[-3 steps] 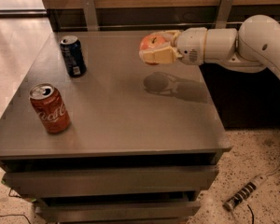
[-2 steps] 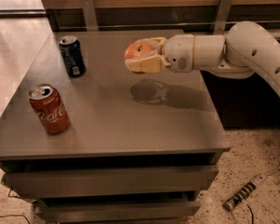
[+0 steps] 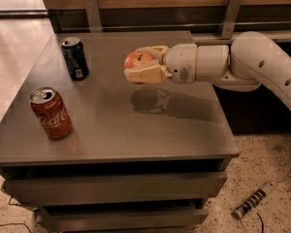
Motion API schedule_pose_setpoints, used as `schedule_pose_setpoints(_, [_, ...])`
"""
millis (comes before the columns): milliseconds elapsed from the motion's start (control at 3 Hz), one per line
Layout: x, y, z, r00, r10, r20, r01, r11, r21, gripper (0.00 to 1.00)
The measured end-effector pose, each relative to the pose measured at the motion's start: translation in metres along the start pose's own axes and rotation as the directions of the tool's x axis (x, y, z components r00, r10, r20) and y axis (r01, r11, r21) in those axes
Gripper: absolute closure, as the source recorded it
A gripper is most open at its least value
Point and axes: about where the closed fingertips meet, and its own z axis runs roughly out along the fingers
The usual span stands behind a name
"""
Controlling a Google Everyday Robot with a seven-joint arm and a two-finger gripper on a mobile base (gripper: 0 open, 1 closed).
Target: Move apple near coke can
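Apple apparently clamped in gripper, above table.

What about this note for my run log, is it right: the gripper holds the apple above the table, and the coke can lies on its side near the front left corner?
Not quite. The coke can stands upright, silver top up, not on its side, as the camera view shows. The rest holds: the gripper holds the apple above the table, and the can is near the front left corner.
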Motion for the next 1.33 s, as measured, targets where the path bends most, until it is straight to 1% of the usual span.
schedule_pose_setpoints(333, [0.007, 0.035, 0.014, 1.0, 0.003, -0.016, -0.003, 1.0, 0.001, 1.0])
schedule_pose_setpoints(667, [0.012, 0.062, 0.025, 0.999, 0.0, -0.052, 0.0, 1.0, -0.01, 1.0])
schedule_pose_setpoints(1000, [0.019, 0.081, 0.041, 0.997, -0.015, -0.072, 0.012, 0.999, -0.044, 1.0])
schedule_pose_setpoints(1333, [0.035, 0.102, 0.059, 0.997, -0.03, -0.077, 0.023, 0.9951, -0.096, 1.0])
